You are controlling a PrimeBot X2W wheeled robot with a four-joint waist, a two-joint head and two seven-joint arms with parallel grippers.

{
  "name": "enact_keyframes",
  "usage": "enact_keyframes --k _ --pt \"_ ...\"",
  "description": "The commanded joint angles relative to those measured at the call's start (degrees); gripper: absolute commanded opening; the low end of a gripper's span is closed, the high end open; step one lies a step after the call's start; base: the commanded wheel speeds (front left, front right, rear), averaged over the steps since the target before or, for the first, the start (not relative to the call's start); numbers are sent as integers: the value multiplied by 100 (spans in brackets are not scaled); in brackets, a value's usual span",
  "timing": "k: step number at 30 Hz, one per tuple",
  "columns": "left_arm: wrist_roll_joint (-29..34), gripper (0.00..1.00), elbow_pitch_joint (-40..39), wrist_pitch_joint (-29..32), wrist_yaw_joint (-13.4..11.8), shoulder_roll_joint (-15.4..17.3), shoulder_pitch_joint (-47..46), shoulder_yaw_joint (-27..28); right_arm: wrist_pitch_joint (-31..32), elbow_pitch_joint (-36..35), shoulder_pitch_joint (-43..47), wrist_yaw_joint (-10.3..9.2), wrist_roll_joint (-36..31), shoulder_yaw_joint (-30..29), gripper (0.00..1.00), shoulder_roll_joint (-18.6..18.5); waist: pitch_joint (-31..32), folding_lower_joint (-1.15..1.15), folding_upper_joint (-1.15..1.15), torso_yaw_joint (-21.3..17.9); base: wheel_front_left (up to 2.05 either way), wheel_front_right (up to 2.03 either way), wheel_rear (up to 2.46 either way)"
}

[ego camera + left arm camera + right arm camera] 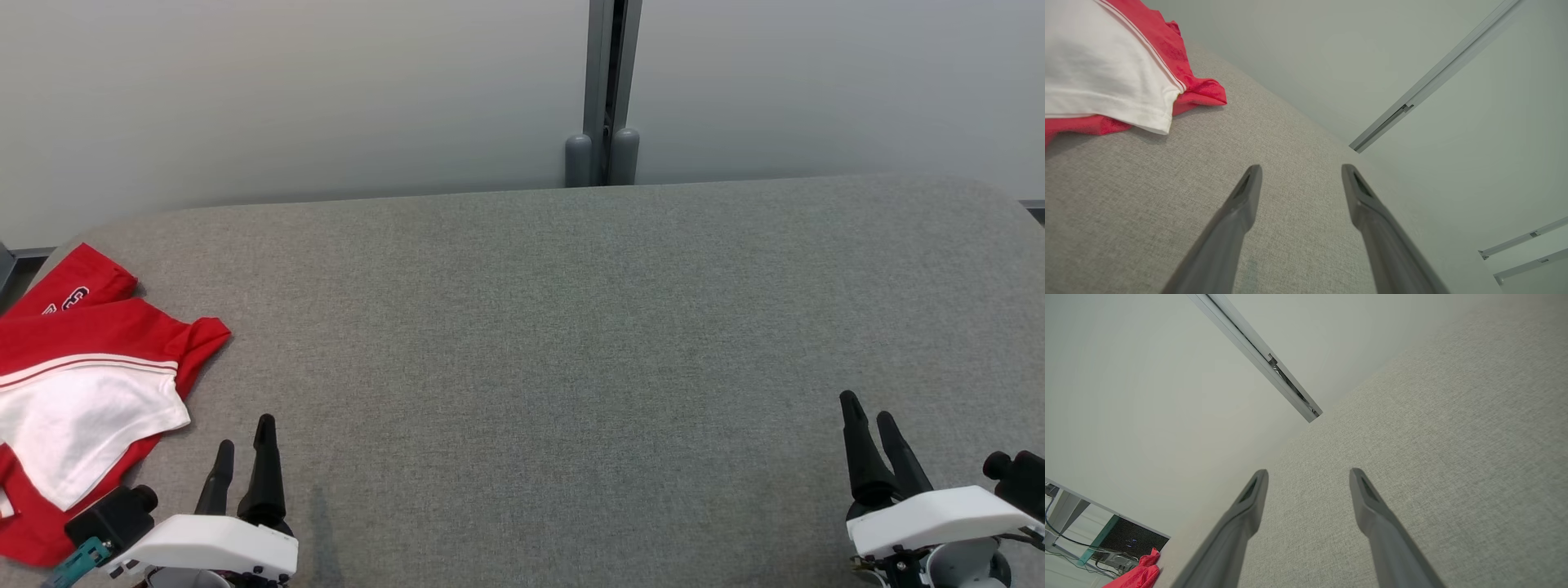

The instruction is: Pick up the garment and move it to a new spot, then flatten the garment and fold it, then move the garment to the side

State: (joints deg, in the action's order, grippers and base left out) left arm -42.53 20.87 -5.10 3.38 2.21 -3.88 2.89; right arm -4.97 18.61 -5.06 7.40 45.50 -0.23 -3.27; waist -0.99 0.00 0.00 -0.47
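Left gripper (245, 433): nearest, at the table's near left edge; fingers apart and holding nothing; it hovers just beside the garment's near right border, not touching it
Right gripper (867, 407): at the near right edge; fingers likewise apart and empty; well apart from the garment
Garment (90, 384): a red and white shirt lying rumpled at the left end of the table, partly cut off by the head view's left edge; a white panel with striped red trim lies on top; a red flap points toward the table's middle; the far red part bears black-and-white lettering
Handling: probably light, soft and limp; it should sag and drape once lifted rather than hold any shape; not fragile; thin layers may slide over one another, so a pinch could catch more than one layer
Where to take hold: the red flap or the hem of the white panel, both on the side nearest the left gripper; a doubled edge that stands off the surface looks easier to pinch than flat cloth
Step in hand: the pick-up, not yet begun
Table (571, 327): grey woven top, broad to the right of the garment; likely room there for the new spot
Post (604, 98): grey upright on the pale wall beyond the far edge
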Motion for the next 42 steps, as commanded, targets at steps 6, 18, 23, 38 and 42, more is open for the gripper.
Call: enact_keyframes --k 6,18,23,38,42 --pt "486 100 16 -128 -74 86 -173 15 -144 -47 -122 7 -512 -40 100 -70 -13 0 0 4 0 0 0" --pt "1312 100 79 -324 -191 155 -162 -10 -345 -7 -123 8 -1370 -139 100 -51 -33 0 0 11 0 0 0" --pt "1634 100 99 -400 -234 178 -159 -39 -419 34 -136 9 -1695 -147 100 -53 -43 0 0 2 0 0 0" --pt "2490 100 244 -608 -337 186 -139 -154 -624 114 -134 11 -2564 -56 100 -78 -65 0 0 6 0 0 0" --pt "2680 100 252 -658 -355 191 -141 -157 -672 119 -143 11 -2785 -43 100 -76 -73 0 0 12 0 0 0"
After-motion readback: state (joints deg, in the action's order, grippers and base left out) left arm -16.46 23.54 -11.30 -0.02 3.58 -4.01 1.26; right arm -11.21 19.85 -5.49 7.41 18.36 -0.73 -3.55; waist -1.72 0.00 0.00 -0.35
